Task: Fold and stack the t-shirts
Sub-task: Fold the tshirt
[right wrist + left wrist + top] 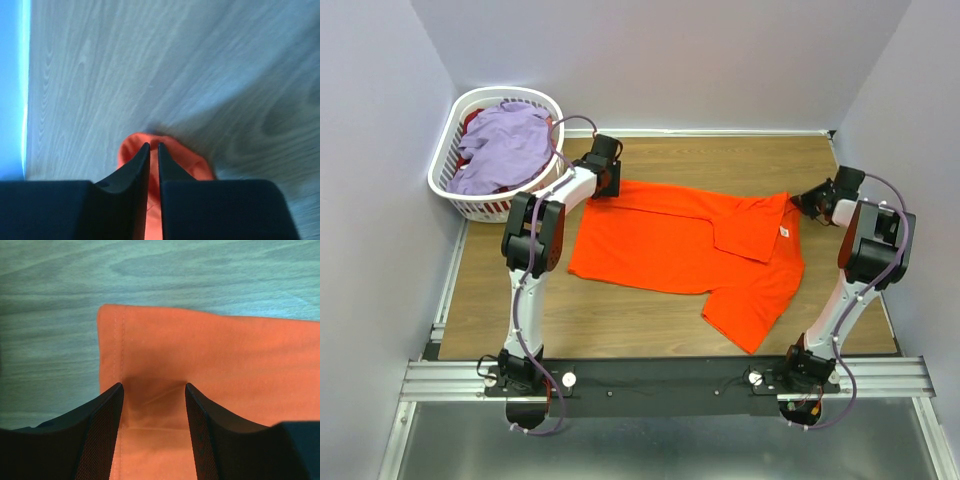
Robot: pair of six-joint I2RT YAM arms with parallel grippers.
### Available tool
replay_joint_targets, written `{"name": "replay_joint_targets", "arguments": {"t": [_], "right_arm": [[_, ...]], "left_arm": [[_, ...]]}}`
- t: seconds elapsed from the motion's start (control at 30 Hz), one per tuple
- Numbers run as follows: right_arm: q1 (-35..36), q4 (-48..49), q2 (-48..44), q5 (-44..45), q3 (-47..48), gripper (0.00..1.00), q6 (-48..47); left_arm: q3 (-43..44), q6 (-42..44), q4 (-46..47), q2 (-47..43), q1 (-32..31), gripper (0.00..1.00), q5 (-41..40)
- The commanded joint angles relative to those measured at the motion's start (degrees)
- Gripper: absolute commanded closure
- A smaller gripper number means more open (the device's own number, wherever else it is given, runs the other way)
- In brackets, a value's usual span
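Basket (pixel 442 170) far left holds lavender tee (pixel 505 145). Beside it, left gripper (pixel 154 386) straddles far-left corner of orange tee (pixel 660 240), jaws well apart (cloth between, not pinched). Tee lies spread mid-table. At far-right corner, right gripper (pixel 154 145) pinches orange cloth, jaws nearly closed.

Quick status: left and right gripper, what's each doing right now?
Left gripper: open, jaws astride a corner of the orange t-shirt, not clamped.
Right gripper: closed, pinching a fold of the orange t-shirt.
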Motion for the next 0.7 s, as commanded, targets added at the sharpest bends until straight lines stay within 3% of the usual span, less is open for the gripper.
{"name": "replay_joint_targets", "arguments": {"t": [0.0,0.2,0.37,0.67], "right_arm": [[-2.30,1.67,3.11,0.23,-2.28,0.85,1.86],[-7.13,1.67,3.72,3.22,-3.87,0.88,3.09],[-8.02,1.67,3.11,0.07,-0.71,0.87,0.64],[-6.88,3.86,-3.48,-8.28,-1.40,0.70,-2.79]], "left_arm": [[0.96,-0.83,-1.87,1.69,0.42,0.39,2.32],[0.51,-1.01,-2.48,2.31,0.77,0.39,3.29],[0.78,-1.01,-3.10,3.01,0.94,0.39,3.46],[0.95,-1.01,-2.04,2.66,0.94,0.39,4.43]]}}
